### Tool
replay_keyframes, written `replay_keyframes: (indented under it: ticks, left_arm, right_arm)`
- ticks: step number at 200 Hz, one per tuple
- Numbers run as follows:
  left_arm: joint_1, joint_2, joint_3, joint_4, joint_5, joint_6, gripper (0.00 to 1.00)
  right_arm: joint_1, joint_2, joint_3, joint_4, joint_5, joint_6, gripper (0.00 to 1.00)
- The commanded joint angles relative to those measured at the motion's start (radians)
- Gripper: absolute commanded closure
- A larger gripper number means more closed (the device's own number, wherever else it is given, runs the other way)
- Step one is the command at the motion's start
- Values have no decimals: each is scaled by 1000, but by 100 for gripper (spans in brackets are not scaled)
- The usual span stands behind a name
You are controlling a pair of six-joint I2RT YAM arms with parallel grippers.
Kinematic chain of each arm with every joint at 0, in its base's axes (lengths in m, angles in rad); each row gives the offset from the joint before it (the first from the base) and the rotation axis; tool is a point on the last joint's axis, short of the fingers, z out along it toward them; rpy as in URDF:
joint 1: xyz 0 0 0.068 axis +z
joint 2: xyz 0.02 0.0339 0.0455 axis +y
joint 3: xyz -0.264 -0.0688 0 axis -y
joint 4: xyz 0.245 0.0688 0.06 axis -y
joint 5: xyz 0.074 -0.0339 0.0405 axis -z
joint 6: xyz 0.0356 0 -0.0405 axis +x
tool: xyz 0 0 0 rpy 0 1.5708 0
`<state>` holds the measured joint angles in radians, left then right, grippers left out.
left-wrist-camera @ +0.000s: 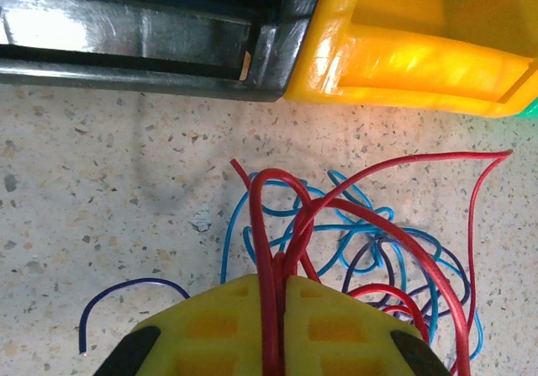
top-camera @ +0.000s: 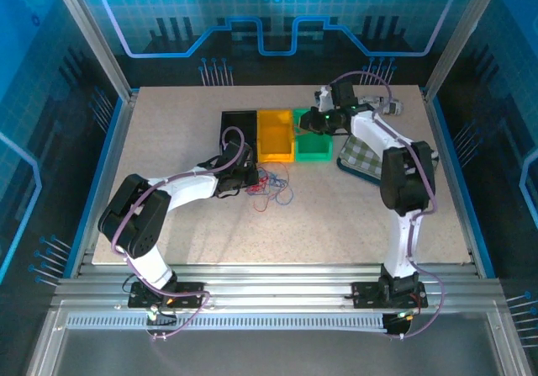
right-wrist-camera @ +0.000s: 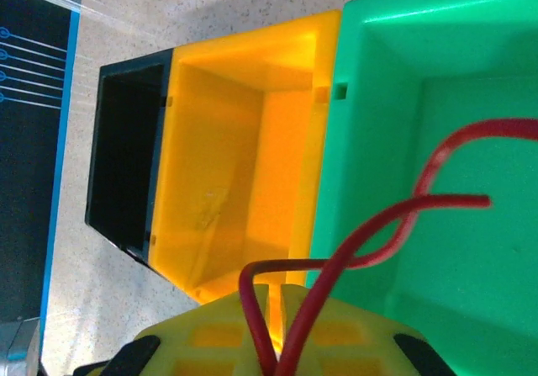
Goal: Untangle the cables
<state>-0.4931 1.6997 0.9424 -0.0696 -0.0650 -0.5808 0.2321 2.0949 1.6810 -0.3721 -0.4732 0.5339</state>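
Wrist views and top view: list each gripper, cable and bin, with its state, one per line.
Left gripper: shut on red strands of the cable clump.
Cable clump: tangled, on the table.
Right gripper: shut on a red cable.
Red cable: held over the green bin.
Yellow bin: empty.
Black bin: looks empty.

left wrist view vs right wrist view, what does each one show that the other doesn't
Left wrist: the tangled clump of red, blue and dark purple cables on the speckled table, with the left hand shut on red strands from it. Right wrist: the right hand holding a red cable over the open inside of the green bin. Both: the yellow bin and the black bin, and a yellow hand shut on red wire.
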Motion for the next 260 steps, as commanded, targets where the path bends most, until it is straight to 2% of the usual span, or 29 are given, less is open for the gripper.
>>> replay_keyframes:
  ticks: [1,39,52,105,149,177,212,260]
  left_arm:
    - [4,-8,46,-30,-25,-3,100]
    - [4,10,53,-33,-25,-10,100]
    - [4,12,55,-35,-30,-13,100]
    - [4,29,67,-44,-41,-17,100]
    - [4,44,79,-53,-36,-21,100]
    - [4,37,76,-55,-44,-21,100]
    - [4,34,73,-56,-47,-22,100]
    - [4,34,72,-54,-52,-21,100]
  right_arm:
    - [0,63,96,-35,-78,34,88]
    - [-15,128,188,-71,-50,27,88]
    - [-10,106,212,-101,13,-18,88]
    - [95,51,357,-347,466,-394,87]
    - [118,110,400,-458,604,-504,87]
    - [150,106,343,-436,706,-615,86]
    - [146,109,322,-427,649,-668,87]
    - [156,58,292,-380,546,-637,87]
